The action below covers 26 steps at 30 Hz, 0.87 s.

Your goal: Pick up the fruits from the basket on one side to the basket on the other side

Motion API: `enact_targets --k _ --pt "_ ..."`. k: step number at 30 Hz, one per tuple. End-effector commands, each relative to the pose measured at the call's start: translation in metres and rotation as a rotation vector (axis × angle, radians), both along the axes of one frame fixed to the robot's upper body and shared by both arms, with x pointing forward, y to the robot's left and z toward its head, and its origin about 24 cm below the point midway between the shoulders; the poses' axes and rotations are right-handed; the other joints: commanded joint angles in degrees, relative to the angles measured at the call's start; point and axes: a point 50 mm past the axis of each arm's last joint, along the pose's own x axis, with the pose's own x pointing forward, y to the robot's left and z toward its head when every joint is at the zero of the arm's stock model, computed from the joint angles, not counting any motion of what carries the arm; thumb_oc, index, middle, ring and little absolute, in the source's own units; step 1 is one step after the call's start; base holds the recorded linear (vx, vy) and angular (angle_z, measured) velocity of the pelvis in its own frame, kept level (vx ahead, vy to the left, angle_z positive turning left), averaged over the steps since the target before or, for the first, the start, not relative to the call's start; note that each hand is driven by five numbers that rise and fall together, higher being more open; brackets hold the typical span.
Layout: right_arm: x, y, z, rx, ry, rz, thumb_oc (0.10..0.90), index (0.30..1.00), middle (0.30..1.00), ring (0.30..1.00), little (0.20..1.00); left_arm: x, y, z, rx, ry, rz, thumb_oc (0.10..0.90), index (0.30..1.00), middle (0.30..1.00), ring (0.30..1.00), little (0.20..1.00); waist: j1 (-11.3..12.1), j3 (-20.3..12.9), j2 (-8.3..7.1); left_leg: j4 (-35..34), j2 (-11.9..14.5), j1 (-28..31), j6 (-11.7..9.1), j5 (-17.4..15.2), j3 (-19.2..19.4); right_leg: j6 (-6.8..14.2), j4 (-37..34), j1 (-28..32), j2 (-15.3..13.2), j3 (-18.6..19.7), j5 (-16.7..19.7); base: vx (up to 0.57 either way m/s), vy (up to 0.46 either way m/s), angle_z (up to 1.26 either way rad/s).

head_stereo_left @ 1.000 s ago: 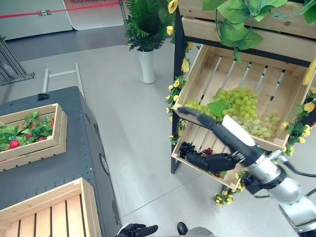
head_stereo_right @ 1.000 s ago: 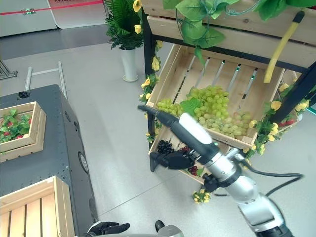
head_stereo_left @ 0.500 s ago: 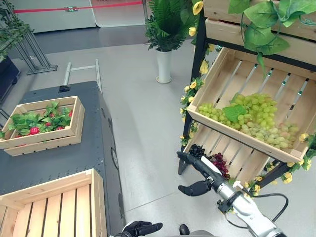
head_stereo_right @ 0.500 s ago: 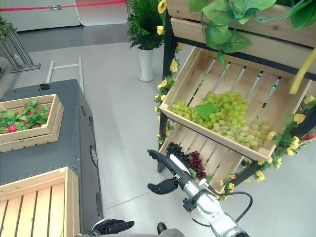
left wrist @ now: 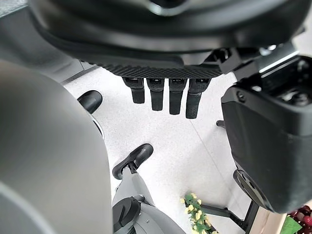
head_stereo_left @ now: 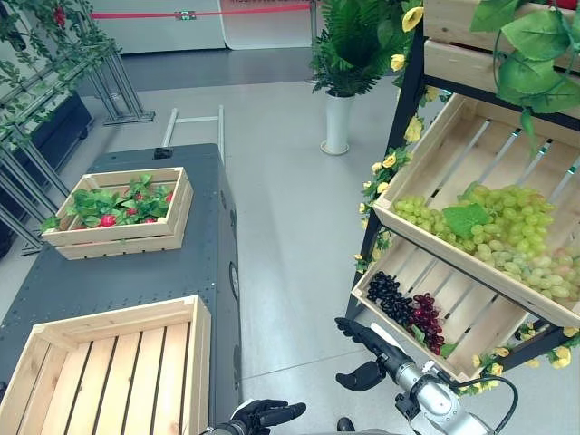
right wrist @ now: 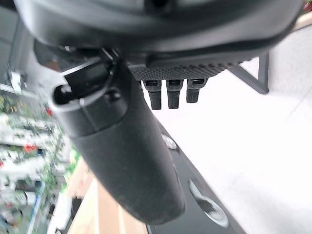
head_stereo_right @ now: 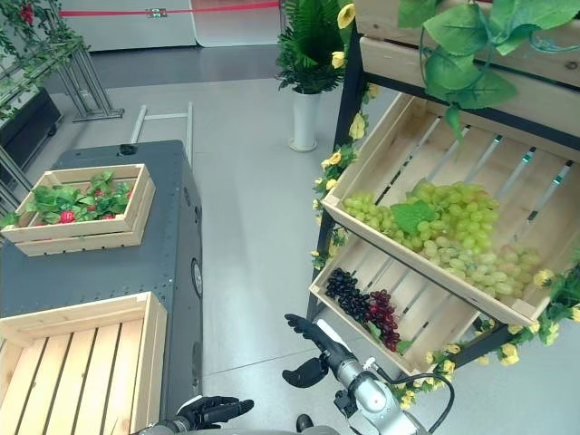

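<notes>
Right hand (head_stereo_left: 373,353) reads as open and empty from my station: fingers straight, thumb splayed out to the side, nothing between them; its wrist view gives the same, straight fingers (right wrist: 168,92) over bare floor. The arm comes up from below the wooden shelf stand (head_stereo_left: 399,145), with the hand hanging just short of the stand's lower crate (head_stereo_left: 453,308), apart from it. Left hand (head_stereo_left: 263,415) sits low, beside the near corner of the grey table (head_stereo_left: 181,272), fingers loosely extended and holding nothing; its wrist view shows straight fingers (left wrist: 157,95) above the floor. Containers: the lower crate holds dark grapes (head_stereo_left: 388,294) and, touching them, dark red grapes (head_stereo_left: 426,317), both at the end nearest the right hand. The upper crate (head_stereo_left: 435,136) on the stand, tilted forward, holds a heap of green grapes (head_stereo_left: 489,227) with a green leaf on top. On the grey table, well apart from the stand, I see an empty slatted crate (head_stereo_left: 118,372) at the near end and a smaller crate (head_stereo_left: 118,213) of green leaves with red fruit further back. A white vase (head_stereo_left: 337,122) with a fern stands on the floor behind the stand.
</notes>
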Motion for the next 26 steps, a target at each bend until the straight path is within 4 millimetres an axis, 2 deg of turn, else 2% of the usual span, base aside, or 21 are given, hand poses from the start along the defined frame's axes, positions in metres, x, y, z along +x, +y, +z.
enact_targets --k 1,2,4,5,6,12,17,26 --pt "0.038 0.011 0.009 0.002 -0.075 -0.018 0.8 0.9 0.9 0.9 0.9 0.031 0.001 0.01 -0.024 -0.116 -0.015 0.8 0.9 0.9 0.9 0.9 0.99 2.06 0.64 0.58 -2.11 0.73 1.86 -6.48 -5.26 -0.26 1.69 2.95 0.12 -4.91 -5.09 0.03 -0.004 0.09" --pt "0.035 0.009 0.004 -0.005 -0.054 -0.033 0.8 0.9 0.9 0.9 0.9 0.03 0.001 0.01 -0.02 -0.116 -0.016 0.8 0.9 0.9 0.9 0.9 1.16 1.95 0.61 0.58 -2.1 0.78 1.85 -6.5 -5.35 -0.28 1.64 3.13 0.07 -5.13 -5.16 0.05 -0.008 0.11" --pt "0.022 -0.003 -0.02 -0.066 0.049 -0.118 0.8 0.9 0.9 0.9 0.9 0.028 -0.002 0.009 -0.029 -0.115 -0.019 0.8 0.9 0.9 0.9 0.9 1.9 1.61 0.52 0.58 -2.03 0.91 1.83 -6.42 -5.77 -0.45 1.61 3.82 -0.13 -6.25 -5.41 0.05 -0.011 0.2" --pt "0.022 -0.003 -0.02 -0.066 0.049 -0.118 0.8 0.9 0.9 0.9 0.9 0.028 -0.002 0.009 -0.029 -0.115 -0.019 0.8 0.9 0.9 0.9 0.9 1.89 1.61 0.51 0.58 -2.03 0.92 1.83 -6.42 -5.78 -0.45 1.61 3.83 -0.13 -6.26 -5.42 0.04 -0.014 0.27" --pt "0.009 -0.013 -0.036 -0.064 0.155 -0.227 0.8 0.9 0.9 0.9 0.9 0.028 -0.007 0.008 -0.035 -0.12 -0.03 0.8 0.9 0.9 0.9 0.9 2.42 1.43 0.57 0.58 -2.02 0.94 1.89 -6.41 -6.22 -0.6 1.82 4.1 -0.19 -6.88 -5.64 0.03 -0.009 0.16" --pt "-0.025 -0.032 -0.061 -0.05 0.31 -0.49 0.8 0.9 0.9 0.9 0.9 0.024 -0.014 0.007 -0.048 -0.121 -0.056 0.8 0.9 0.9 0.9 0.9 2.71 1.03 1.25 0.58 -2.28 1.14 2.1 -6.41 -7.49 -0.97 1.8 5.01 0.01 -7.11 -5.96 0.03 -0.002 0.11" --pt "-0.033 -0.041 -0.065 -0.073 0.335 -0.526 0.8 0.9 0.9 0.9 0.9 0.024 -0.012 0.007 -0.065 -0.126 -0.026 0.8 0.9 0.9 0.9 0.9 2.88 1.06 1.5 0.58 -2.42 1.24 2.15 -6.26 -8.44 -1.19 1.7 5.49 0.09 -6.92 -6.07 0.01 -0.002 0.03" --pt "-0.033 -0.036 -0.065 -0.076 0.34 -0.476 0.8 0.9 0.9 0.9 0.9 0.021 -0.01 0.007 -0.051 -0.127 -0.047 0.8 0.9 0.9 0.9 0.9 3.38 0.92 1.73 0.58 -2.55 1.13 2.03 -5.98 -9.44 -1.42 1.85 5.86 0.1 -7.18 -6.59 0.01 -0.002 0.01"
